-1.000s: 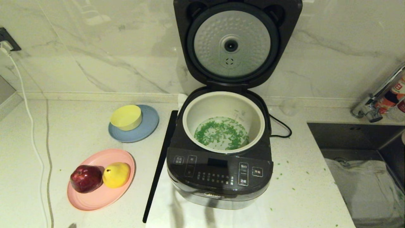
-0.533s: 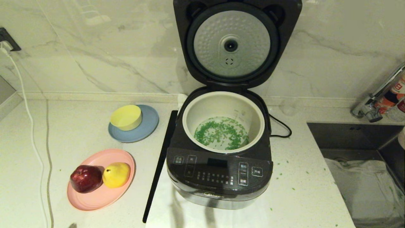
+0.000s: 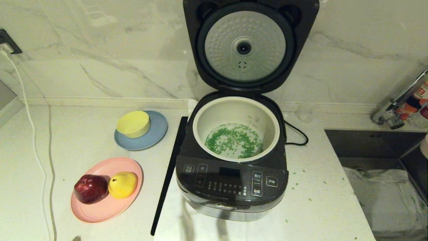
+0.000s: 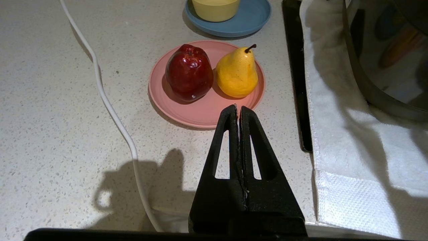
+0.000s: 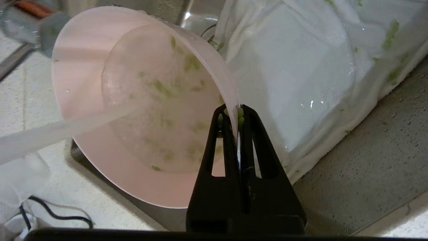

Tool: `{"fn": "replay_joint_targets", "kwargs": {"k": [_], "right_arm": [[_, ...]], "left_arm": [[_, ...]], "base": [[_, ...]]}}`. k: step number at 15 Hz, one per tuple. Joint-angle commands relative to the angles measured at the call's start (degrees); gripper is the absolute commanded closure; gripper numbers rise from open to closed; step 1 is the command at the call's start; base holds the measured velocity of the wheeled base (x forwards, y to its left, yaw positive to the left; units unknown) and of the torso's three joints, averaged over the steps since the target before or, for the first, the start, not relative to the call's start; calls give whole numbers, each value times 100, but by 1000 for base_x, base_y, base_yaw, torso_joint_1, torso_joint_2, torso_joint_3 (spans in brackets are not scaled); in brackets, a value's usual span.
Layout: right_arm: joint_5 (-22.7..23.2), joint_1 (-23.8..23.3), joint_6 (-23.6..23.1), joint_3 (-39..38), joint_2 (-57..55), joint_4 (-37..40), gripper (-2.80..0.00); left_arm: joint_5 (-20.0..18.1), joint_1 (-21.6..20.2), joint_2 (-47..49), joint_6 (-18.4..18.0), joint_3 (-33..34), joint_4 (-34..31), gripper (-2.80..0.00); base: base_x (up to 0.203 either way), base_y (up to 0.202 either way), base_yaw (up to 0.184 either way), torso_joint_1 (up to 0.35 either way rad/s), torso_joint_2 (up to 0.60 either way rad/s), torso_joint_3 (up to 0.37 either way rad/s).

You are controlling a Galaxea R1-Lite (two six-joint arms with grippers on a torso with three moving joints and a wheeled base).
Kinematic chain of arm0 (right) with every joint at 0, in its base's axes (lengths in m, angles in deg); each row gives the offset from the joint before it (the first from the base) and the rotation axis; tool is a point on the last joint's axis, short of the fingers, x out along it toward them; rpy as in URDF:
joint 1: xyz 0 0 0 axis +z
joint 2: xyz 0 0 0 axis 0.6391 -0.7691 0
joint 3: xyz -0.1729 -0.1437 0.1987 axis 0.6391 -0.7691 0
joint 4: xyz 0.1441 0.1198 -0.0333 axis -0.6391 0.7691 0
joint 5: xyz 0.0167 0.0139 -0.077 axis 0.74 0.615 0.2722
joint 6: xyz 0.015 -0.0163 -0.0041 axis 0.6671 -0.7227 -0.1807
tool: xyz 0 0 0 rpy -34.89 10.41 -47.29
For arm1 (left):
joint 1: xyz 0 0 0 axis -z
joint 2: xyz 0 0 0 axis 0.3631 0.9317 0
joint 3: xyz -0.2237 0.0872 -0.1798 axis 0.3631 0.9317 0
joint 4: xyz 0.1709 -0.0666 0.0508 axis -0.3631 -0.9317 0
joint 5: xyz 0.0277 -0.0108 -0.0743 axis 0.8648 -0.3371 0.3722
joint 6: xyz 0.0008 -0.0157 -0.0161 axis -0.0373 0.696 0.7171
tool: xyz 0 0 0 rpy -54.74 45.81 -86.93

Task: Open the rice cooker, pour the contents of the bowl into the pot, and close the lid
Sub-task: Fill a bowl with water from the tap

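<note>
Nothing on the counter had shifted since a second before; only a pale sliver at the right edge of the head view, barely there earlier, had crept into sight.

Head view: the rice cooker [image 3: 234, 174] sat centre frame, the lid [image 3: 249, 47] standing wide open at the top, the pot [image 3: 236, 129] holding the contents [image 3: 234, 140], green bits spread across its floor. Lower left, an apple [image 3: 91, 188] and a pear [image 3: 123, 184] rested on a pink plate [image 3: 100, 211].

Left wrist view: the left gripper [image 4: 238, 110] hung above the counter near the pink plate, fingers pressed together on nothing.

Right wrist view: the right gripper [image 5: 230, 113] pinched the rim of the bowl [image 5: 83, 83], roughly upright, a few green bits clinging inside, over a white cloth [image 5: 301, 67].
</note>
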Motion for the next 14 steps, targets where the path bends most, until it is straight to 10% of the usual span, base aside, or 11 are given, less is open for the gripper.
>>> {"fn": "replay_joint_targets", "kwargs": {"k": [1,14], "right_arm": [[18,50,7,-21,238,329,0],[55,1690,-711,-2492,2458,1320,0]], "left_arm": [[0,-2,5,-1,53,8,0],[6,-2,5,-1,53,10,0]], "base": [[0,0,0,0,0,0],[0,0,0,0,0,0]]}}
